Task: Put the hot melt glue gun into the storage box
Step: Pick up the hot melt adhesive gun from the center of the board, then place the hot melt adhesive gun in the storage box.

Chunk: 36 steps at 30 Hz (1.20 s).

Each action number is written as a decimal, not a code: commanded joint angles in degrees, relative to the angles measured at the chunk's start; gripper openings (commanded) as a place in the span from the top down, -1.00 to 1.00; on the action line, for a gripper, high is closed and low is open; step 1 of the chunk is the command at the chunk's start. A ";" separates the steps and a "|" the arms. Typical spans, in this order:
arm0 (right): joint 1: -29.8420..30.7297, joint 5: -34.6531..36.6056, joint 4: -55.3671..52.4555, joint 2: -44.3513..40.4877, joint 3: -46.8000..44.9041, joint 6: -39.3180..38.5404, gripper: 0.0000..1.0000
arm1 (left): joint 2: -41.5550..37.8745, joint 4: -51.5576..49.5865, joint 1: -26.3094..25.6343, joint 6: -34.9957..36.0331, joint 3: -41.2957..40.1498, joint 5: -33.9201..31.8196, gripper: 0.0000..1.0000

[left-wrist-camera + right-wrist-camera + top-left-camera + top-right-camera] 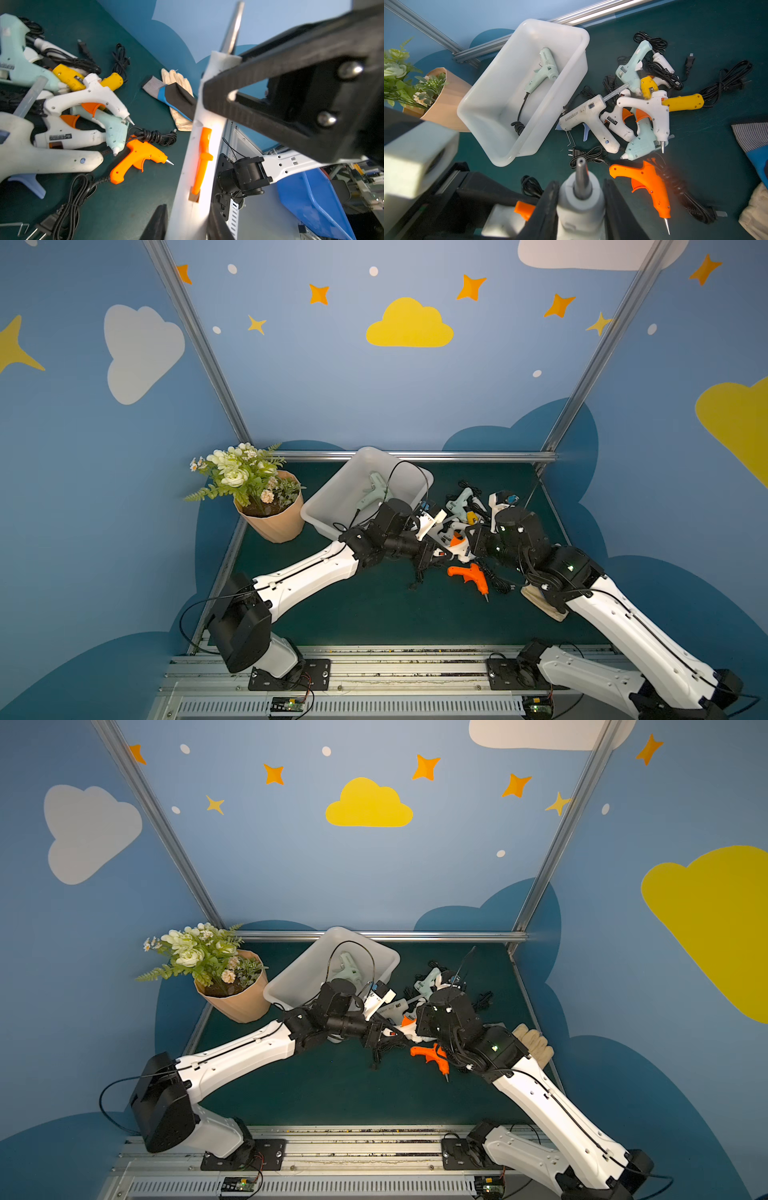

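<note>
Clamped shut with left gripper (187, 207) on white glue gun (216, 141), also pinched near nozzle (580, 172) by right gripper (580, 184); held off mat (374, 614), long axis spanning both; beyond left wrist, nearer left arm: storage box (332, 506)

Open-topped storage box (586, 44), floor mostly bare around one mint glue gun (544, 70) and its coiled cord (518, 124), flower pot (276, 518) just beside one side, tangled pile of glue guns (643, 110) and black cords (726, 81) crowding the opposite side, green mat (353, 614) bare in front.
</note>
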 commanded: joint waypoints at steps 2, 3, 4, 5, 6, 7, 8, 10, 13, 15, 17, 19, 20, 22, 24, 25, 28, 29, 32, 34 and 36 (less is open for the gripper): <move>0.22 0.32 2.12 -1.33 0.37 1.06 1.00 | -1.00 0.07 0.05 -0.78 1.05 -1.54 0.69; 0.23 0.37 2.04 -1.40 0.36 1.13 1.00 | -1.12 0.07 0.07 -1.01 1.02 -1.67 0.76; 0.23 0.40 2.00 -1.47 0.31 1.14 1.00 | -1.22 0.24 0.02 -1.22 0.90 -1.72 0.81; 0.22 0.48 1.88 -1.51 0.29 1.12 1.00 | -1.33 0.42 0.11 -1.45 0.87 -1.69 0.87; 0.21 0.56 1.88 -1.58 0.30 1.14 1.00 | -1.42 0.51 0.16 -1.52 0.83 -1.67 0.90; 0.20 0.64 1.85 -1.67 0.17 1.12 1.00 | -1.62 0.60 0.10 -1.72 0.78 -1.52 0.94; 0.16 0.68 1.83 -1.69 0.17 1.14 1.00 | -1.68 0.68 0.10 -1.89 0.78 -1.46 0.94; 0.15 0.77 1.78 -1.82 0.14 1.08 1.00 | -1.89 0.85 0.18 -2.30 0.78 -1.22 0.94; 0.15 0.85 1.78 -1.95 0.39 0.49 0.77 | -2.41 1.28 0.52 -3.31 0.78 -1.24 0.94; 0.06 0.96 1.64 -2.12 0.70 -0.29 0.35 | -3.06 1.77 1.09 -4.40 0.64 -0.91 0.94; -0.03 1.51 1.23 -2.35 1.36 -1.25 -0.12 | -3.99 2.85 2.16 -6.04 0.02 -0.81 0.94; -0.19 2.53 0.20 -2.56 2.09 -1.77 -0.42 | -4.83 4.20 3.68 -7.90 -0.91 -0.37 0.94; -0.36 2.92 -0.36 -2.64 2.42 -2.00 -0.51 | -5.16 4.74 4.51 -8.70 -1.26 -0.21 0.94; -0.64 3.41 -1.04 -2.98 2.94 -2.42 -0.64 | -5.61 5.16 6.27 -9.86 -1.50 0.00 0.94; -0.96 3.76 -1.50 -3.47 3.27 -2.77 -0.83 | -5.78 5.21 7.93 -10.75 -1.08 0.21 0.94; -1.06 4.04 -1.72 -3.76 3.29 -2.82 -0.87 | -5.77 5.34 8.99 -11.28 -0.70 0.58 0.94; -1.43 5.22 -2.21 -4.84 2.76 -2.74 -0.96 | -5.62 5.52 12.57 -12.97 1.38 2.09 0.94; -1.65 5.30 -2.26 -5.17 2.48 -2.67 -0.96 | -5.60 5.60 13.79 -13.39 2.28 2.40 0.94; -2.14 5.49 -2.25 -5.99 1.20 -1.99 -0.96 | -5.52 6.80 17.84 -15.38 5.53 3.56 0.94; -2.51 5.44 -2.25 -6.17 0.25 -1.58 -0.96 | -4.95 6.86 20.61 -16.63 8.92 5.21 0.94; -2.66 5.62 -2.27 -6.17 -0.90 -0.81 -0.96 | -4.15 5.89 23.16 -17.39 12.51 6.48 0.94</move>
